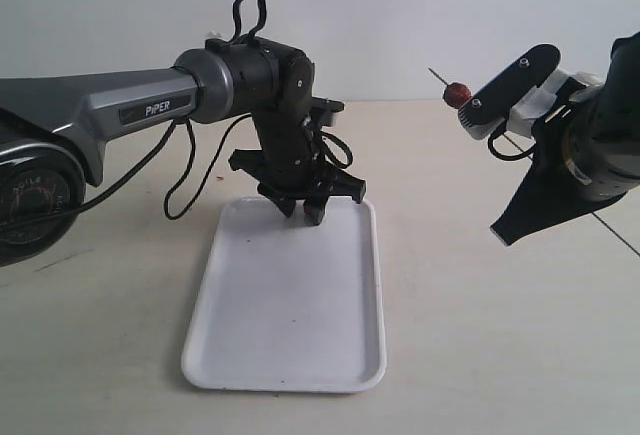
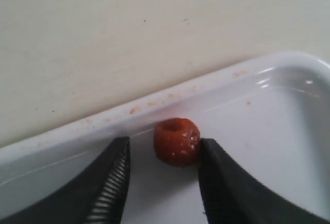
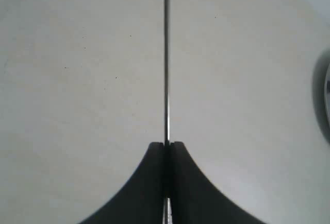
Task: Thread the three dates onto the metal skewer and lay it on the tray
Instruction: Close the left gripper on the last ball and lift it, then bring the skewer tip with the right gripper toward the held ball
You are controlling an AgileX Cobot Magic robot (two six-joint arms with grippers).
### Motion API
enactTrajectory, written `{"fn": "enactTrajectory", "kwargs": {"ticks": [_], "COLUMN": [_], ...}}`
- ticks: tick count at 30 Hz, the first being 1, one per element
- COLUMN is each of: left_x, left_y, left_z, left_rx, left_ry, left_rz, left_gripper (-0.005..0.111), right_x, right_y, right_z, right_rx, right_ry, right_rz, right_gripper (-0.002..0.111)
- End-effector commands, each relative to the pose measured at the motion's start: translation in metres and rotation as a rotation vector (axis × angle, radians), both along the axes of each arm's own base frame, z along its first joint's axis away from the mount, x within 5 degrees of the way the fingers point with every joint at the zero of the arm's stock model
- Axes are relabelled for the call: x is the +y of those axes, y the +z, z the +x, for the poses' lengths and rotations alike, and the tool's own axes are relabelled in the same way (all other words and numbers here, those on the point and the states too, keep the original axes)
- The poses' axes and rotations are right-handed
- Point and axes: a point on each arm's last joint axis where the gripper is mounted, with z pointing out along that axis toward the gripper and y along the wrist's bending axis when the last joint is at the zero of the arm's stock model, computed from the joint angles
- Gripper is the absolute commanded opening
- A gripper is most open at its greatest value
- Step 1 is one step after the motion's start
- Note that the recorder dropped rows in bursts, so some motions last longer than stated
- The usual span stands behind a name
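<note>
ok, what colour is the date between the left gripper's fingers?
The date is reddish-brown with pale specks, on the white tray; left wrist view shows it best.

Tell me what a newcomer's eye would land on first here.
The left gripper hangs over the far end of the white tray, jaws open either side of a reddish date lying by the rim. The right gripper is shut on the metal skewer, held in the air with a second date threaded near its tip.
</note>
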Motion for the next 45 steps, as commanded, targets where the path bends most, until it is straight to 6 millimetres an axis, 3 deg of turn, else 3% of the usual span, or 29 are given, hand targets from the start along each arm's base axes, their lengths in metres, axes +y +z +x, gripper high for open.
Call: {"fn": "enactTrajectory", "kwargs": {"ticks": [1, 9, 21, 28, 36, 41, 45], "left_x": [-0.001, 0.0, 0.001, 0.005, 0.012, 0.017, 0.017], "left_y": [0.001, 0.001, 0.001, 0.03, 0.083, 0.105, 0.107], "left_z": [-0.001, -0.001, -0.003, -0.009, -0.017, -0.02, -0.021], "left_rx": [0.004, 0.008, 0.022, 0.026, -0.031, -0.097, -0.121], "left_ry": [-0.003, -0.003, -0.026, -0.115, -0.202, -0.455, -0.603], "left_rz": [0.003, 0.006, 0.022, 0.048, 0.037, 0.099, 0.129], "left_gripper": [0.046, 0.027, 0.027, 0.027, 0.027, 0.027, 0.027], "right_x": [-0.001, 0.0, 0.0, 0.0, -0.001, -0.001, 0.002], "right_y": [0.002, 0.002, 0.002, 0.002, 0.002, 0.001, -0.002], "right_z": [0.002, 0.002, 0.002, 0.002, 0.002, 0.001, -0.002], "right_rx": [-0.015, -0.015, -0.015, -0.016, -0.015, 0.022, 0.106], "right_ry": [0.001, 0.0, 0.0, -0.002, -0.012, 0.037, 0.155], "right_rz": [0.004, 0.006, 0.006, 0.007, 0.004, -0.024, -0.075], "right_gripper": [0.0, 0.0, 0.0, 0.0, 0.0, 0.0, 0.0]}}
